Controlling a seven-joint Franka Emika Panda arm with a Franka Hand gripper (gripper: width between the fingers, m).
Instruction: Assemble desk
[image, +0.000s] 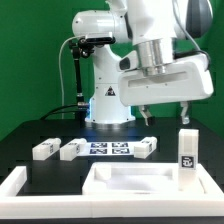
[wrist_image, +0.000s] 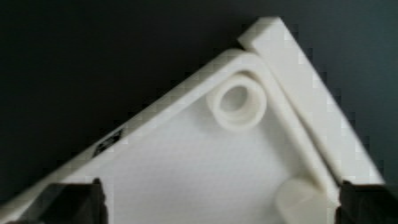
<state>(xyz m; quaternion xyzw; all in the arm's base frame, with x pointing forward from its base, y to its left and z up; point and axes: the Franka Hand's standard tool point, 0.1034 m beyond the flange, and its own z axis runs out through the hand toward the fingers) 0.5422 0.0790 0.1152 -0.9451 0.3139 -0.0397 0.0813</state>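
The hand (image: 165, 113) hangs above the black counter (image: 25, 135), its jaws spread wide with nothing between them. In the exterior view the desk slab (image: 130, 180) lies flat on the counter at 6 o'clock from the hand, rim up, its long axis running from 9 to 3 o'clock. The wrist view shows one slab corner, with a round socket (wrist_image: 237, 104), directly beneath the hand. One leg (image: 186, 150) stands upright at 5 o'clock from the hand.

Slab (wrist_image: 214, 165) mostly cut off, marker on its outer side blurred
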